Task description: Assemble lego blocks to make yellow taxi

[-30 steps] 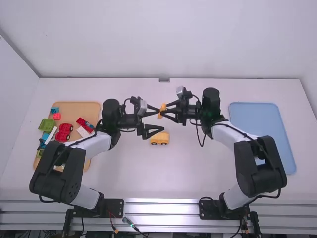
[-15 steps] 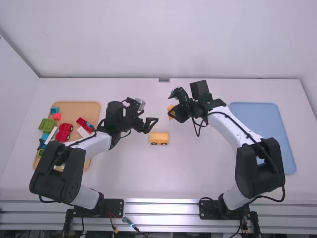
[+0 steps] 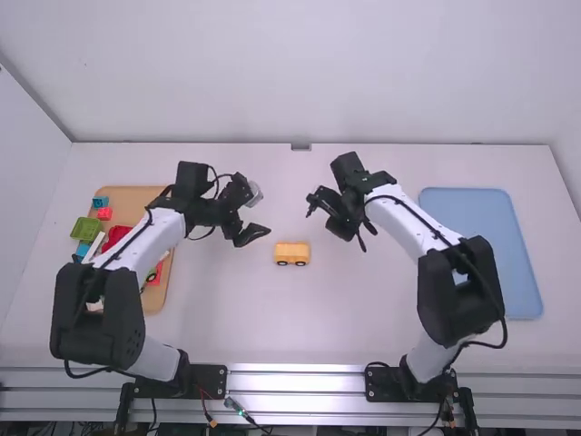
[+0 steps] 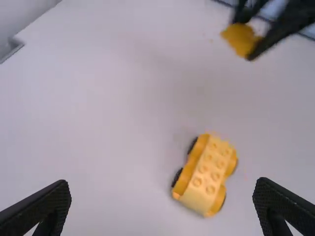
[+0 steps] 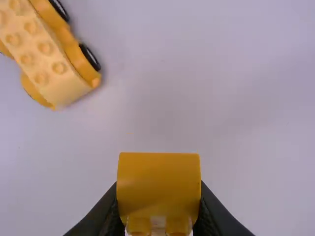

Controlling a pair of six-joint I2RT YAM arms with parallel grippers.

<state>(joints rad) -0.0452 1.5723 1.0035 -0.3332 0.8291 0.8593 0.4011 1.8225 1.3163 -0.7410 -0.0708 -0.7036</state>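
While the right claw [image 5: 158,199] holds the yellow block [image 5: 158,172] by two opposite sides, the wheeled yellow base [image 3: 292,253] sits on the table [image 3: 272,327] between the arms. Take twelve o'clock as straight away from the arms' bases: the right claw is near the base towards one o'clock, the left claw [image 4: 163,191] near it towards ten, its fingers wide with nothing between them. The base's studs face up, which suits a part pressed on from above, and its middle spot looks chosen so that both arms can reach it. The side grip on the block probably serves to leave its joining face free. Next, I judge, the block needs lining up over the studs; a tilted press could skid the base on its wheels. The wooden tray [image 3: 145,195] of loose parts lies towards nine o'clock, the blue tray [image 3: 477,218] towards three
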